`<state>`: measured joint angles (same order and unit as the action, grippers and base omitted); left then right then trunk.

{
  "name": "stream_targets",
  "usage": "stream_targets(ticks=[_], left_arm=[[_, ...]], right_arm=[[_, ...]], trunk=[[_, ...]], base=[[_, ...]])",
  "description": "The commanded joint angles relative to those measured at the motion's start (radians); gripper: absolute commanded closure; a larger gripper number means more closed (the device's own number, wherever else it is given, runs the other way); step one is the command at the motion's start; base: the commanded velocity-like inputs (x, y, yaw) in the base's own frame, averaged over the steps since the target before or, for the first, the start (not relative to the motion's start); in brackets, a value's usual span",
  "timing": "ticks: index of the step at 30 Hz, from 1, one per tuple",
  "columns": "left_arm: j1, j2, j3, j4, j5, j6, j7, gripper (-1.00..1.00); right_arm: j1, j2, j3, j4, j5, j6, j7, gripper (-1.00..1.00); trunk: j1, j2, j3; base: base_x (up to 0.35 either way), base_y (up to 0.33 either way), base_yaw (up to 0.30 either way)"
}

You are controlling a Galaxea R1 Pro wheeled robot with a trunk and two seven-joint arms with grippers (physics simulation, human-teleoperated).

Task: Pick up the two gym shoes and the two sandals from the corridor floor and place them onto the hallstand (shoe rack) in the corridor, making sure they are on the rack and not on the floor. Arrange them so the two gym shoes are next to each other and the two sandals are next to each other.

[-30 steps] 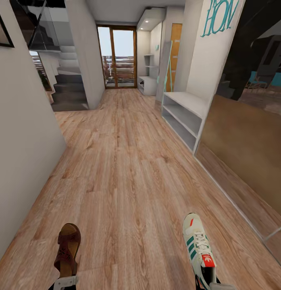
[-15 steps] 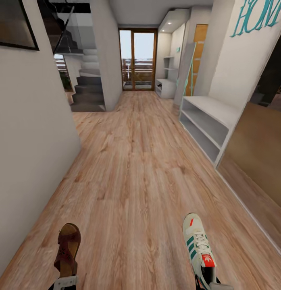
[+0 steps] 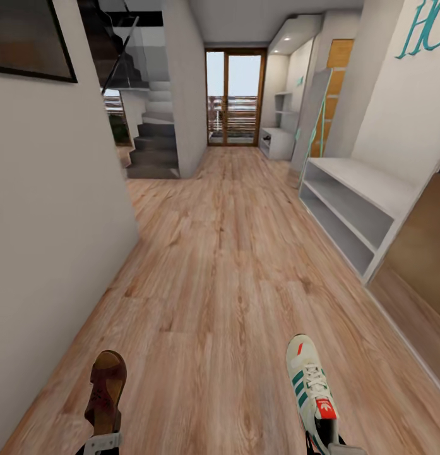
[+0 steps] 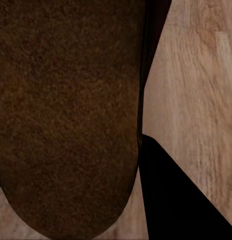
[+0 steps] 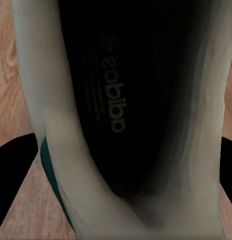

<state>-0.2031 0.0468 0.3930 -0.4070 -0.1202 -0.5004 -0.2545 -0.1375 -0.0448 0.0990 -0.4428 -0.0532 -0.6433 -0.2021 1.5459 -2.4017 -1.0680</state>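
- A brown sandal (image 3: 106,392) is carried at the lower left of the head view, toe pointing ahead down the corridor, clear of the wood-grain corridor floor (image 3: 226,272).
- The left tool (image 3: 101,444) is seen just behind the sandal's heel at the picture's lower edge; it appears pinched on the sandal, though its fingers are largely cut off there.
- In the left wrist view the sandal's brown footbed (image 4: 66,115) is seen close up, with floor planks beyond it and a dark finger (image 4: 181,200) alongside.
- A cream-white gym shoe (image 3: 310,385) with green stripes and a red tongue patch is carried at the lower right of the head view, toe also pointing ahead.
- The right tool (image 3: 330,447) is seen at the shoe's heel, apparently pinched on it.
- In the right wrist view the shoe's dark insole (image 5: 126,100) and pale wall are seen, with dark fingers at either side.
- A low pale bench with two open shelf tiers (image 3: 352,208) stands along the right wall, well ahead of both shoes.
- The hallstand (image 3: 276,140) with grey wall shelves is seen far down the corridor, beside the glass door (image 3: 235,98).
- A staircase (image 3: 150,139) is seen on the left.
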Motion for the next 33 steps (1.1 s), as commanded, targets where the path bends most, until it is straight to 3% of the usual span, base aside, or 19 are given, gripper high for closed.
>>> stream_targets(ticks=[1,33], left_arm=[[-0.001,-0.001,0.009,0.0,-0.013,-0.004,-0.005,1.0],[-0.001,-0.001,0.009,0.001,-0.013,-0.004,-0.005,1.0]], right_arm=[[-0.001,-0.001,0.008,0.0,-0.005,-0.003,-0.006,1.0],[-0.001,-0.001,0.008,0.002,-0.005,-0.003,-0.006,1.0]], trunk=[[0.0,0.0,-0.001],[0.0,0.0,0.0]], base=[[0.338,0.0,0.02],[0.339,0.0,0.001]])
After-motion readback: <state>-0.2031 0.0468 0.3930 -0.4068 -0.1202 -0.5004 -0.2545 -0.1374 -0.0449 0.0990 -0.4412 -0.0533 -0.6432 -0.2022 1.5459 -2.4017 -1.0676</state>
